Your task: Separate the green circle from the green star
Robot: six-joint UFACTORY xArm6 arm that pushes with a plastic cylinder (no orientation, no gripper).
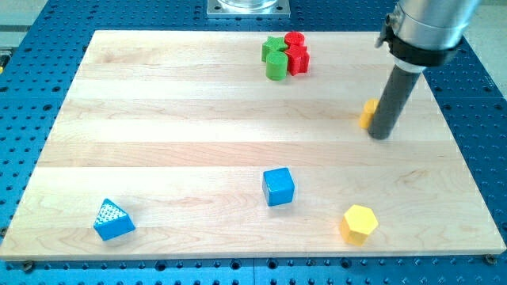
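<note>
The green circle [276,66] stands near the view's top, touching the green star [273,47] just behind it. Two red blocks press against them on the right: a red circle [295,39] and a red star-like block [299,59]. My tip [381,134] rests on the board at the view's right, well to the right of and below the green pair. It stands right beside a yellow block [368,113], which it partly hides.
A blue cube [278,187] sits at lower centre. A yellow hexagon [360,223] lies at lower right. A blue triangle [113,220] lies at lower left. The wooden board [158,119] sits on a blue perforated table.
</note>
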